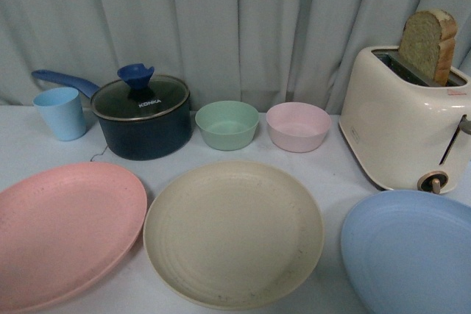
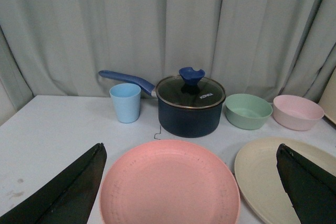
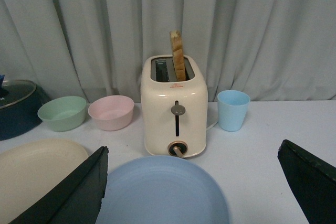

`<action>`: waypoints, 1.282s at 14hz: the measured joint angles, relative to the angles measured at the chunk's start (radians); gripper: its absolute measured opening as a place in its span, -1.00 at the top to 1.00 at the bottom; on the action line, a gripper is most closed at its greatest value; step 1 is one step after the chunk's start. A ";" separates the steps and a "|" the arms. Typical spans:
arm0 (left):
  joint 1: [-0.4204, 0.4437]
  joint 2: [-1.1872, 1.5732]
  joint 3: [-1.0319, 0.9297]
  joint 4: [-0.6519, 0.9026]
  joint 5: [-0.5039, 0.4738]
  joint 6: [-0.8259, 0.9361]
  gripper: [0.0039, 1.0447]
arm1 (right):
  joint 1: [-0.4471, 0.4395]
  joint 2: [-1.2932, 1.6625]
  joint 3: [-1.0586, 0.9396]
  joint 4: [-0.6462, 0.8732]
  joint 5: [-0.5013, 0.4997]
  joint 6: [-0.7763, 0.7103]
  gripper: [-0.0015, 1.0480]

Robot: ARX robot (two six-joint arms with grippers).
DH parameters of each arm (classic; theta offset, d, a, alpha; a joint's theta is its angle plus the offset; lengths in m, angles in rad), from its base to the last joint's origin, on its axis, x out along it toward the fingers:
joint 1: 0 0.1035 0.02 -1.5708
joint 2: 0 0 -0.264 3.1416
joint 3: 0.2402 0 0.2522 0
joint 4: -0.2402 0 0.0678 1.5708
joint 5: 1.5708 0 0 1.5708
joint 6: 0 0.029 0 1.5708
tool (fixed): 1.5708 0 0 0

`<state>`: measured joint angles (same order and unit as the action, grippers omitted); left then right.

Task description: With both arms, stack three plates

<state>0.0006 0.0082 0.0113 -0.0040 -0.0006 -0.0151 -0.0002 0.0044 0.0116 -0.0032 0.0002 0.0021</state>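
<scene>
Three plates lie side by side along the table's front in the front view: a pink plate (image 1: 62,229) at left, a cream-beige plate (image 1: 233,233) in the middle, a light blue plate (image 1: 412,251) at right. Neither arm shows there. In the left wrist view my left gripper (image 2: 191,182) is open, its black fingers (image 2: 73,190) spread wide to either side of the pink plate (image 2: 169,184), with the cream plate (image 2: 262,174) beside it. My right gripper (image 3: 191,184) is open above the light blue plate (image 3: 163,192); nothing sits between its fingers (image 3: 79,192).
Behind the plates stand a light blue cup (image 1: 61,113), a dark blue lidded saucepan (image 1: 143,117), a green bowl (image 1: 227,124), a pink bowl (image 1: 298,126) and a cream toaster (image 1: 405,126) holding a bread slice (image 1: 427,43). A second blue cup (image 3: 232,109) is beside the toaster. A grey curtain hangs behind.
</scene>
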 joint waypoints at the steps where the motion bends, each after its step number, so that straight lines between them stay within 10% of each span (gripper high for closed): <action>1: 0.000 0.000 0.000 0.000 0.000 0.000 -0.88 | 0.000 0.000 0.000 0.000 0.000 0.000 -0.87; 18: 0.000 0.000 0.000 0.000 0.000 0.000 -0.88 | 0.000 0.000 0.000 0.000 0.000 0.000 -0.87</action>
<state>0.0006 0.0082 0.0113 -0.0040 -0.0006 -0.0151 -0.0002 0.0044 0.0116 -0.0032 0.0002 0.0021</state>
